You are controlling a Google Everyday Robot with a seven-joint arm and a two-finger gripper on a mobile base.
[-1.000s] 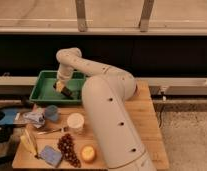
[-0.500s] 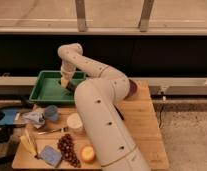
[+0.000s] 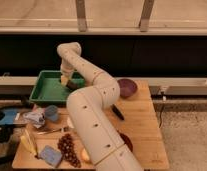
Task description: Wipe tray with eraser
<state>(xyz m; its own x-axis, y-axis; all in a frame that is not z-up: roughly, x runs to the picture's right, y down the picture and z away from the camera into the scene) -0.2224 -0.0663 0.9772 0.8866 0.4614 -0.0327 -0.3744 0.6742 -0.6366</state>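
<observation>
The green tray [image 3: 47, 91] sits at the back left of the wooden table. My gripper [image 3: 66, 81] reaches down into the tray near its back right part. A tan block, the eraser [image 3: 64, 79], shows at the gripper's tip with a dark underside toward the tray floor. The white arm [image 3: 92, 95] arches over from the front and hides part of the tray's right side.
A purple bowl [image 3: 127, 87] stands right of the tray. A blue cup [image 3: 51, 113], crumpled cloth [image 3: 35, 117], banana [image 3: 28, 144], grapes [image 3: 68, 149], flat blue pad [image 3: 49, 155] and a dark marker [image 3: 117, 112] lie on the wooden table [image 3: 142, 135].
The arm has swung and the gripper with the eraser has shifted slightly toward the back of the tray; the arm's lower segment now covers more of the table's middle.
</observation>
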